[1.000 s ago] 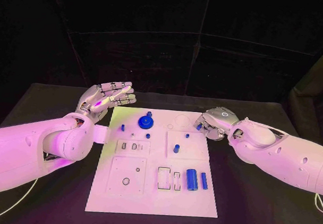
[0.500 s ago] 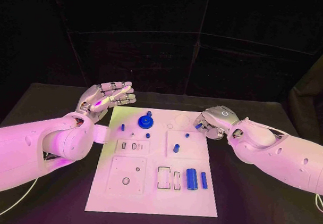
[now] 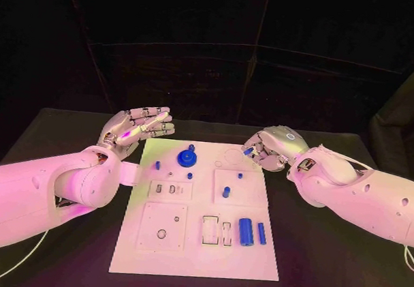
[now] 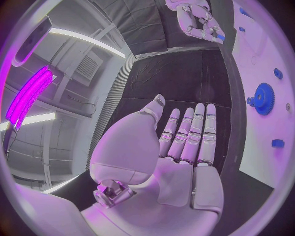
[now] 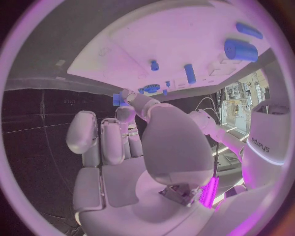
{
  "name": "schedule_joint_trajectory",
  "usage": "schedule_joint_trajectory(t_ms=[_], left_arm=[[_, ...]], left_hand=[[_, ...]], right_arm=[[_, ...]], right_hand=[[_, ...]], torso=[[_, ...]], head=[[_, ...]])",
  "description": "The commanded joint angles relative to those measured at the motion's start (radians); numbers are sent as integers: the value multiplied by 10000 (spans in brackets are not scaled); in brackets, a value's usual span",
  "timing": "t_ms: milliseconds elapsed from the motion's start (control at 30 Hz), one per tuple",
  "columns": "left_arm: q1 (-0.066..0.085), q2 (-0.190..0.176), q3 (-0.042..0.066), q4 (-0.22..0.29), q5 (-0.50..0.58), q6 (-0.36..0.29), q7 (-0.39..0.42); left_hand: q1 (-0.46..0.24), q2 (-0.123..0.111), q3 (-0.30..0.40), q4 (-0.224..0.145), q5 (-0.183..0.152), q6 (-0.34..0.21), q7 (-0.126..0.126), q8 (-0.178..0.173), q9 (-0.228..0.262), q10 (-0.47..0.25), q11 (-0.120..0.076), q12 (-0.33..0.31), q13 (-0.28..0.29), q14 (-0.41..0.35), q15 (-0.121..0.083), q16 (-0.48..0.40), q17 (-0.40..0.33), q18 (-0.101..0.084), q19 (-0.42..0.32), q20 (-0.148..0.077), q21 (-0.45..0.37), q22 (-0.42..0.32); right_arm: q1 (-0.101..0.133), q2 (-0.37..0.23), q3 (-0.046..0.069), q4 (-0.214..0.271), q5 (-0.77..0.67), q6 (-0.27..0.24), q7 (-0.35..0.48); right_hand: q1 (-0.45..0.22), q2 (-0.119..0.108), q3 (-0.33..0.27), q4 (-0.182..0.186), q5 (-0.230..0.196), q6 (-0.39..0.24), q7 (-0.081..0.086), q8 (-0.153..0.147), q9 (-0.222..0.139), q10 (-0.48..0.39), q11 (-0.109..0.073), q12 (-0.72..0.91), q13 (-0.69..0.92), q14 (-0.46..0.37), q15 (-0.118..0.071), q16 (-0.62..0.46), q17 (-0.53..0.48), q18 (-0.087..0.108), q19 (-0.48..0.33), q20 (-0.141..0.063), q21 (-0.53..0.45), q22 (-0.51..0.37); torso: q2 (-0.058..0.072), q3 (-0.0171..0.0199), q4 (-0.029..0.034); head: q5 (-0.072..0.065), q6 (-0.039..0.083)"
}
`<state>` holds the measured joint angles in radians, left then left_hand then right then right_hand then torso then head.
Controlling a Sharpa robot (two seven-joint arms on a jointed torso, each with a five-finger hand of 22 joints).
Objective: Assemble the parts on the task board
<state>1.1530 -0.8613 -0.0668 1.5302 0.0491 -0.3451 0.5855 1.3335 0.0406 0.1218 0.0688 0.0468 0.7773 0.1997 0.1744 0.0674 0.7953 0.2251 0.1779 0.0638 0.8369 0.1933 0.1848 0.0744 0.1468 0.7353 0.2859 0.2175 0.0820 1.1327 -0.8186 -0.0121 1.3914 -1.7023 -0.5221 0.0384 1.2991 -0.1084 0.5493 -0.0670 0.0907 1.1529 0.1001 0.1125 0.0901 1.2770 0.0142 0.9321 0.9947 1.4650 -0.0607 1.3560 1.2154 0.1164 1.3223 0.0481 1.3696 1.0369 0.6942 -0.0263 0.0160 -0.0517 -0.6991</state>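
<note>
Two hands hang above the black table. Right hand [image 3: 268, 149] pinches a small blue part [image 5: 117, 100] over the task board's [image 3: 196, 252] far edge. Left hand [image 3: 134, 127] is spread flat, holding nothing.

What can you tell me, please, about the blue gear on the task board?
The blue gear is a small toothed wheel in a solid blue, plastic by its look, with a raised hub at its centre. It lies flat on the white task board, near the far edge and toward the robot's left side. The left wrist view shows its teeth clearly. A small blue peg stands just beyond it. Neither hand touches it; the open left hand hovers off the board's corner nearby.
</note>
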Motion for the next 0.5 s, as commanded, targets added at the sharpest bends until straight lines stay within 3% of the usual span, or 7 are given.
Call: schedule_joint_trajectory(t_ms=[33, 200, 367, 500], left_arm=[[17, -16, 9, 33, -42, 252, -57], [20, -27, 9, 3, 5, 399, -236], [24, -32, 10, -64, 15, 564, -685], [30, -27, 10, -114, -273, 531, -1636]], left_hand=[[-104, 81, 0, -86, 5, 155, 670, -39, -10, 164, 0, -53, 3, 239, -29, 18, 17, 217, 180, -1, -33, -21], [-268, 127, -5, -96, 1, 733, 392, 112, 39, 974, -304, 215, 65, 1379, -380, 508, 200, 396, 1046, -159, 313, 97], [-574, 116, -120, 37, 17, 1396, 142, 205, 37, 2159, -688, 570, 151, 3112, -912, 1366, 655, 408, 2380, -660, 937, 351], [-743, 75, -238, 94, 16, 1658, 5, 103, -6, 2814, -931, 693, 200, 4132, -1251, 2114, 1144, 381, 3279, -1031, 1398, 556]], right_arm=[[100, -40, 8, 341, 2311, -138, 403], [177, 9, 9, 875, 4330, 38, 813], [201, 223, 9, 1292, 5661, 167, 1145], [206, 497, 9, 1526, 6337, 298, 1382]], right_hand=[[24, 72, -16, 71, -66, -57, 30, -18, -27, -36, 14, -20, -4, 397, 42, -41, 22, -168, 50, 43, -14, 14], [37, 103, -49, 76, 16, -129, 58, -52, -45, 2, 39, 26, 34, 407, 59, -22, 56, -174, 68, 54, -6, 38], [67, 137, -98, 61, 169, -174, 79, -70, -55, 17, 54, 51, 55, 411, 73, -19, 62, -177, 81, 65, 0, 53], [83, 165, -129, 52, 241, -181, 86, -70, -56, 38, 61, 88, 86, 415, 79, -9, 79, -176, 82, 70, -1, 47]], torso=[[-21, -16, 15], [-69, -43, 53], [-81, -50, 63], [-91, -46, 73]], head=[[69, 13], [178, -23], [329, -25], [515, -37]])
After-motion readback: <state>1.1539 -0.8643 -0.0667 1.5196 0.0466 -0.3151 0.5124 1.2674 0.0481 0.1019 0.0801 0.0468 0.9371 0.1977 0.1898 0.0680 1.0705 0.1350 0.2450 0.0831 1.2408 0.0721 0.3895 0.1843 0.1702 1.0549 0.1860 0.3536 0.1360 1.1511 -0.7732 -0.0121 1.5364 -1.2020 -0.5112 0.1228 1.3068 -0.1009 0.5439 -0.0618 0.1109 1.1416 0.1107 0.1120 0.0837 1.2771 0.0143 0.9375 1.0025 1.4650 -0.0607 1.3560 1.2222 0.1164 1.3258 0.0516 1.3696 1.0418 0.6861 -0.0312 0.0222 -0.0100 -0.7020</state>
